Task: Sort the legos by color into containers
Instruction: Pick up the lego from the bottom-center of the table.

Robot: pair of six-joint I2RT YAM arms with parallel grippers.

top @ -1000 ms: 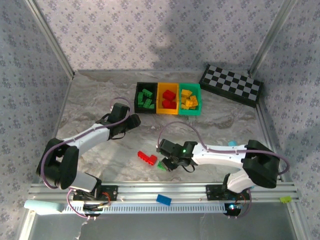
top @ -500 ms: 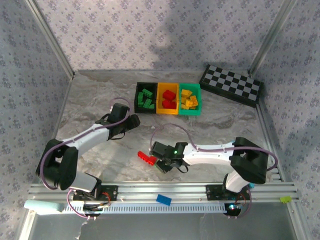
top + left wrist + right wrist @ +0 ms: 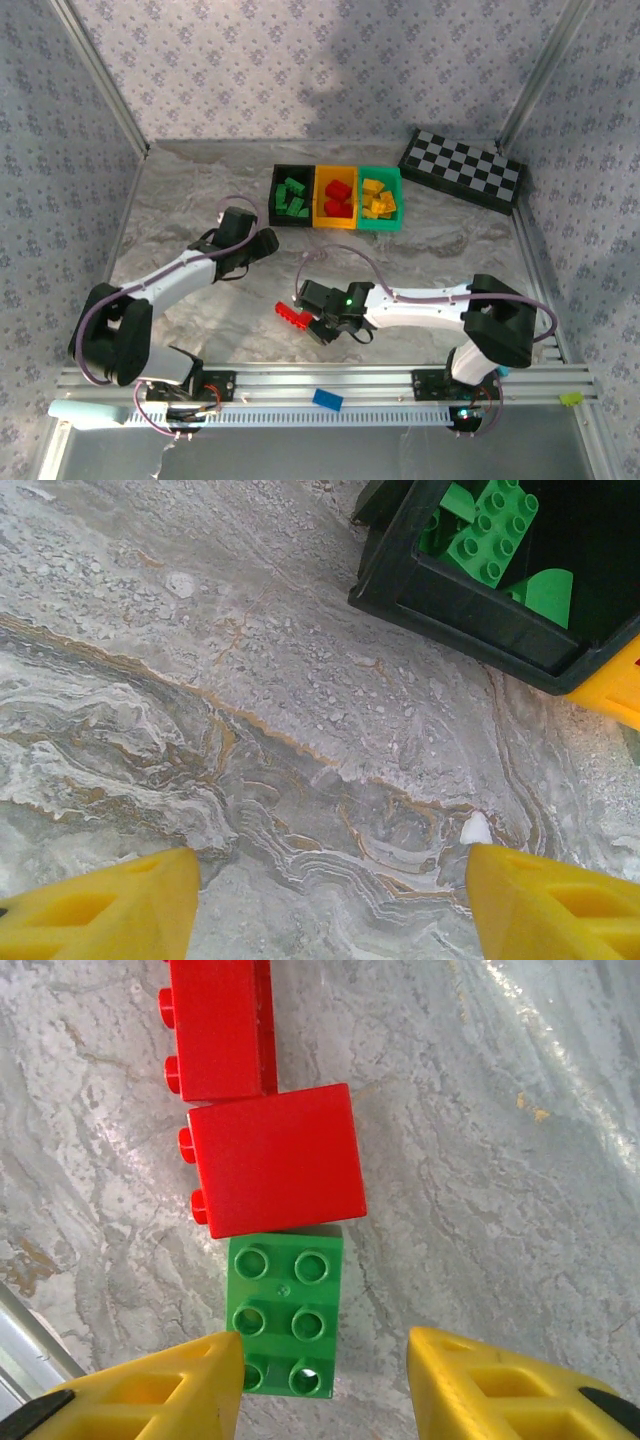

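Three bins stand in a row at the back: the black bin (image 3: 276,196) holds green legos (image 3: 293,197), the yellow bin (image 3: 336,222) holds red ones, the green bin (image 3: 380,224) holds yellow ones. On the table near the front lie a red lego (image 3: 293,315) and, touching it, a green lego (image 3: 285,1315). My right gripper (image 3: 325,1385) is open right over the green lego, which sits between the fingers close to the left one. My left gripper (image 3: 330,900) is open over bare table, just short of the black bin's corner (image 3: 480,615).
A checkered board (image 3: 462,170) lies at the back right. A blue brick (image 3: 327,399) rests on the front rail. A second red piece (image 3: 218,1025) lies just beyond the first. Patterned walls enclose the table on three sides.
My right gripper has swung left and now hovers over the green lego beside the red one. The left arm has barely shifted.
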